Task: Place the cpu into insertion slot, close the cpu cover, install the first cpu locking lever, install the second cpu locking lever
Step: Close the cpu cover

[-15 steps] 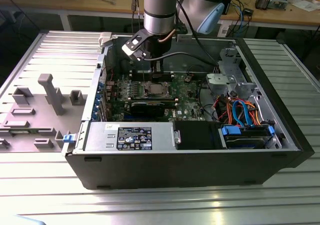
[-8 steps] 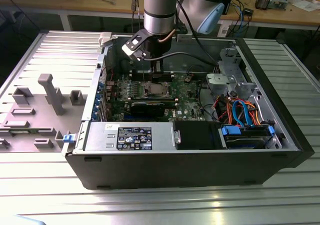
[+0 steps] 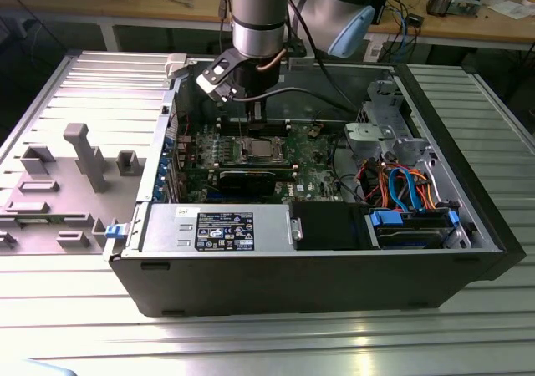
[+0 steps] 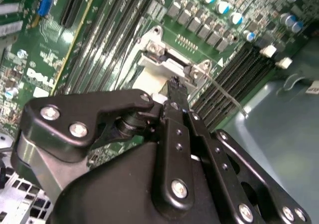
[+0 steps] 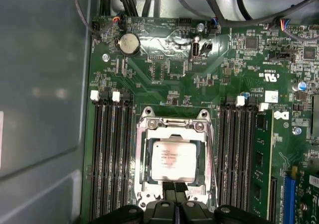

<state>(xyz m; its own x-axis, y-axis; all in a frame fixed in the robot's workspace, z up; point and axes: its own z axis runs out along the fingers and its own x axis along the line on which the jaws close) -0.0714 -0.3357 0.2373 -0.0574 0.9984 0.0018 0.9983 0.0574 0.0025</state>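
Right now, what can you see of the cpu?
The cpu is a flat square chip with a dull silver metal top and faint print. It lies level in the insertion slot, ringed by the silvery cpu cover, top bare through its window. The gripper hangs at one edge; contact unclear.

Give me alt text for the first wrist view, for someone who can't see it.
The cpu lies in the window of the silvery cpu cover on a green motherboard, with the shut gripper at the cover's edge. Long black memory slots flank it on both sides; a round coin battery sits farther off.
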